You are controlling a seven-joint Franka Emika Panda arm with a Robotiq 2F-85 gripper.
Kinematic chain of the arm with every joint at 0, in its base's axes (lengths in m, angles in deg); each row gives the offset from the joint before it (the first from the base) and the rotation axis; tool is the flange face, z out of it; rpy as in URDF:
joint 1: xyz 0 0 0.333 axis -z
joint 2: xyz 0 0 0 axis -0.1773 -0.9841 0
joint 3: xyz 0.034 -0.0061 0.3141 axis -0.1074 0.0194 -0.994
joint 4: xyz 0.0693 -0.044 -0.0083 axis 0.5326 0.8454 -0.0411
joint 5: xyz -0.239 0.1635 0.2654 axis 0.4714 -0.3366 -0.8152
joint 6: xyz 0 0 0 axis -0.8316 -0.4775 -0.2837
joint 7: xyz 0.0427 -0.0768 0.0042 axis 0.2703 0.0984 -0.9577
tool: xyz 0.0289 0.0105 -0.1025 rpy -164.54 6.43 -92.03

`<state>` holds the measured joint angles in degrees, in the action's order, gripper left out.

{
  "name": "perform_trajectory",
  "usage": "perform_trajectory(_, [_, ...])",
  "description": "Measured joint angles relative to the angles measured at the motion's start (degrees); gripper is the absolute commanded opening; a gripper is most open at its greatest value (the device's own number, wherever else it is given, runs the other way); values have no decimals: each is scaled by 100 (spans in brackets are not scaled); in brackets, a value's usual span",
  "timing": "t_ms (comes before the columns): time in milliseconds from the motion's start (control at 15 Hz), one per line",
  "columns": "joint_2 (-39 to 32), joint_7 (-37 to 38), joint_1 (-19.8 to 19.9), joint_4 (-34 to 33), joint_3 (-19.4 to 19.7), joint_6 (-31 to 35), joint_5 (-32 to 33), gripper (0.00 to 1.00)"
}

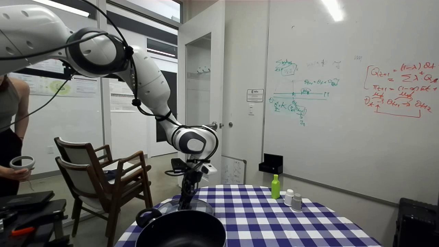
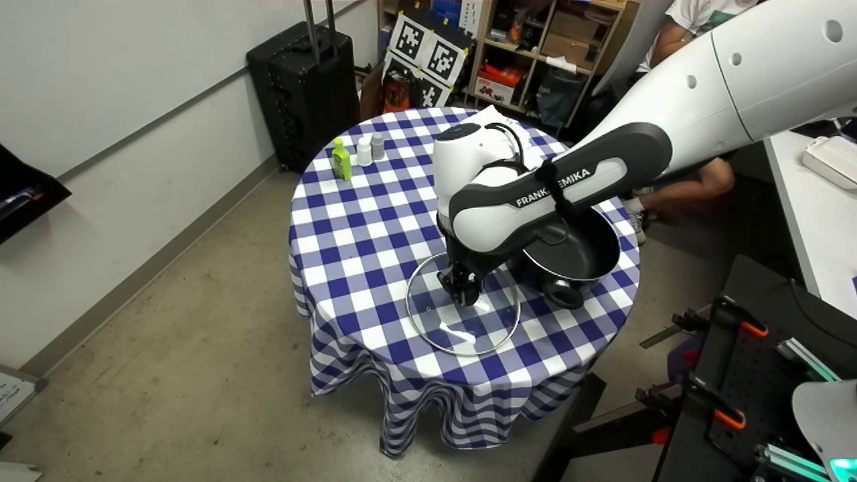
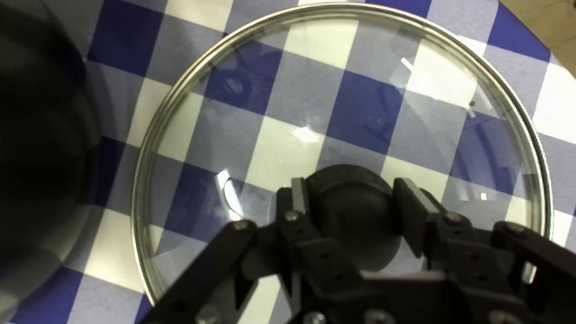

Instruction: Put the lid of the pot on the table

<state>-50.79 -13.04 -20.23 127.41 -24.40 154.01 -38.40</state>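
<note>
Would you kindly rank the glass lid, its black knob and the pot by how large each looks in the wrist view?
1. lid
2. pot, visible part only; cut off, so full size is unsure
3. knob

The worktop [image 2: 381, 248] is all blue and white checks. The lid [image 3: 315, 103] is clear, with a silver rim [image 3: 139, 189] and a black knob [image 3: 353, 220]. The pot [image 1: 181, 228] is black, and so is most of the tool [image 3: 356, 202]. The arm [image 1: 149, 82] is white with dark grey bits. The bottle [image 1: 275, 188] is bright green. One shaker [image 1: 288, 198] is white, the other shaker [image 1: 296, 202] grey.
</note>
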Motion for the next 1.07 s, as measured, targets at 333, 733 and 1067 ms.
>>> perform_trajectory(333, [81,0,-4,3,-4,-137,-1,100])
perform_trajectory(733, [872,-19,28,480,-11,-241,-7,100])
perform_trajectory(1067, [2172,-23,162,1402,-7,-556,-48,100])
